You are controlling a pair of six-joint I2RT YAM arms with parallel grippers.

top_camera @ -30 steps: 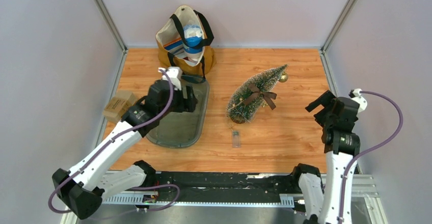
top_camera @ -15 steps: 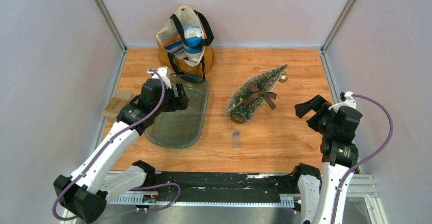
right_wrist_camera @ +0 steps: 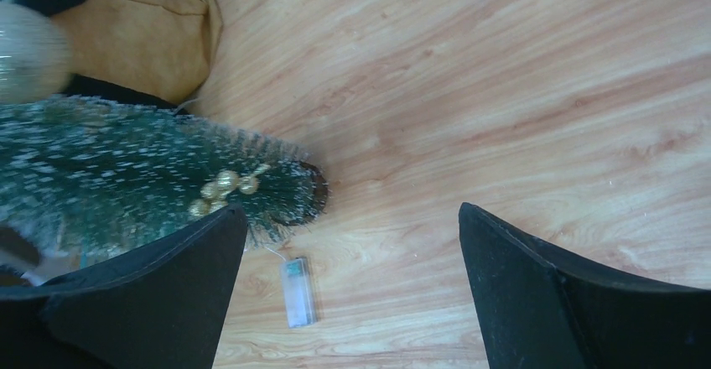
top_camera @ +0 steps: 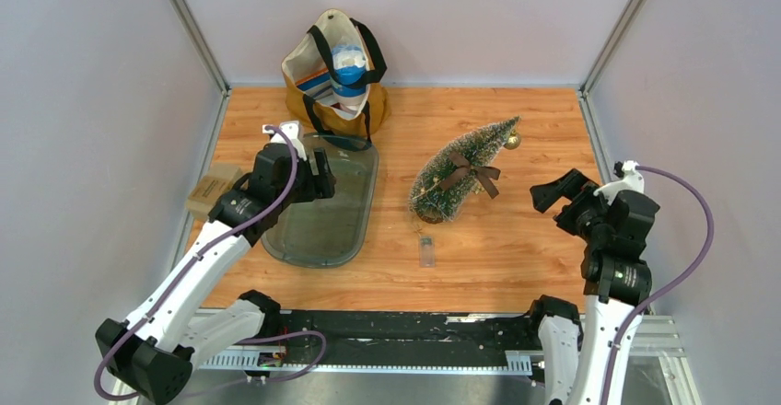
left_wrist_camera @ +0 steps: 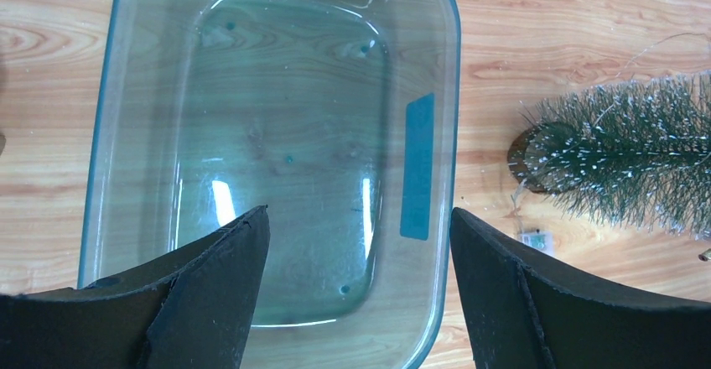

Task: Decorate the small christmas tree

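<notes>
Both shifted: left end effector (top_camera: 324, 177), right end effector (top_camera: 553, 190).

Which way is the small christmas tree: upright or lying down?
Lying down: the small christmas tree rests on its side on the table.

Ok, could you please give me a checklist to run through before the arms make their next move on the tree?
1. The left tool is open and empty, over the clear tray: ok.
2. The right tool is open and empty: ok.
3. The small christmas tree stands upright: not ok, it lies on its side.
4. Ornaments wait in the clear tray: not ok, none visible.
5. The wire to the battery pack is free of snags: cannot tell.
6. Decorations are inside the bag: cannot tell.
</notes>
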